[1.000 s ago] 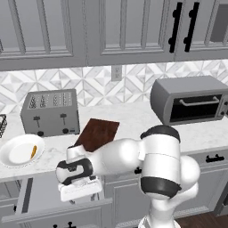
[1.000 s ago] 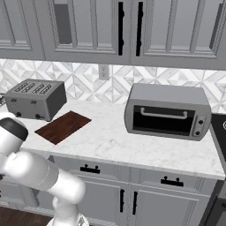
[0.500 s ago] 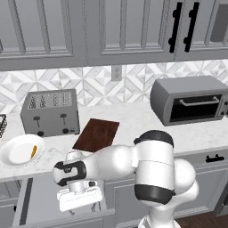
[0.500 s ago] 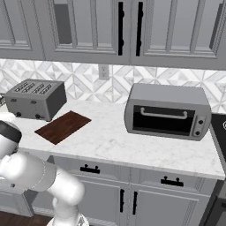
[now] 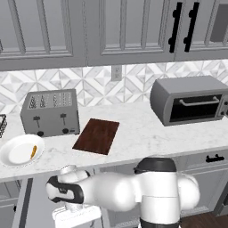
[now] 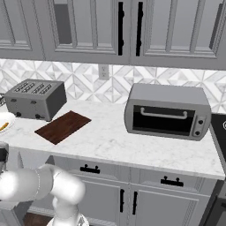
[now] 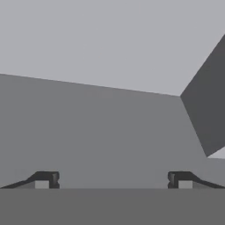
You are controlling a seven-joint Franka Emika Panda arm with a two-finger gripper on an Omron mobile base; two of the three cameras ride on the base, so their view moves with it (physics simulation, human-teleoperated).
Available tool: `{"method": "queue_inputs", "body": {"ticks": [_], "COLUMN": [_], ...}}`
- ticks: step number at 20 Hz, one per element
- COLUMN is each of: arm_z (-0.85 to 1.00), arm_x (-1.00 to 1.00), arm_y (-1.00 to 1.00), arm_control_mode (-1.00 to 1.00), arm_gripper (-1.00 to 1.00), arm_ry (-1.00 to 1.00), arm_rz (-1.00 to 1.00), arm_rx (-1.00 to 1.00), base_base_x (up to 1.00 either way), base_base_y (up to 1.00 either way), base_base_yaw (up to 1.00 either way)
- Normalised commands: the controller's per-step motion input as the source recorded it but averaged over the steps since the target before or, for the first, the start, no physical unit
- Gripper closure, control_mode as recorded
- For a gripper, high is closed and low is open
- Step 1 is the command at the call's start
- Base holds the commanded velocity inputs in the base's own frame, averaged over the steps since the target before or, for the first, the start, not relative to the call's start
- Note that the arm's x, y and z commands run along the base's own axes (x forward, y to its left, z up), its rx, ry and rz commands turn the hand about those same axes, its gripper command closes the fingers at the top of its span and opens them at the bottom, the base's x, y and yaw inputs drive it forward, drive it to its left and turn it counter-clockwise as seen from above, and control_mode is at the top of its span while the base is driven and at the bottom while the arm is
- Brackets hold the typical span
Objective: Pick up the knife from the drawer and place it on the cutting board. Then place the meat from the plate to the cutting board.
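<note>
Gripper (image 7: 113, 180) is standing wide, nothing between the fingertips (image 7: 46, 179), aiming into flat grey drawer (image 7: 88, 127) interior; a darker side wall is showing at 3 o'clock of the hand view. Knife can't be made out in there, so its spot in the drawer can't be told. In the left base view the hand is sitting low at 7 o'clock, below the counter edge; compared with a second ago the wrist has been dropping and sliding left, further down in front of the cabinets, jaws staying apart. That is reading as pulling the drawer further open, knife grasp not yet made.

Outward: cutting board (image 5: 97, 135) is lying bare on the counter at 12 o'clock of the hand, just beside the toaster (image 5: 50, 111). Plate (image 5: 10, 158) is sitting at 10 o'clock of the hand, near the counter's left end, meat (image 5: 34, 151) resting on it. Toaster oven (image 5: 189, 99) is well apart at 2 o'clock. Both placements pending.
</note>
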Motion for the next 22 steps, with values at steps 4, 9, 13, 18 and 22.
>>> {"method": "queue_inputs", "body": {"ticks": [4, 9, 13, 18, 22], "arm_z": [0.19, 0.67, 0.47, -0.01, -0.2], "arm_x": [0.09, 0.64, 0.83, 0.87, 0.63], "arm_y": [0.14, 0.0, 0.0, 0.02, 0.0], "arm_control_mode": [-1.0, -1.0, -1.0, -1.0, -1.0], "arm_gripper": [-1.0, -1.0, -1.0, -1.0, -1.0], "arm_ry": [-0.23, -0.36, -0.24, -0.16, -0.2], "arm_rz": [0.04, 0.04, 0.01, 0.04, 0.06], "arm_rx": [0.0, 0.0, 0.0, 0.0, 0.0], "base_base_x": [0.0, 0.0, 0.0, 0.0, 0.0], "base_base_y": [0.0, 0.0, 0.0, 0.0, 0.0], "base_base_yaw": [0.0, 0.0, 0.0, 0.0, 0.0]}}
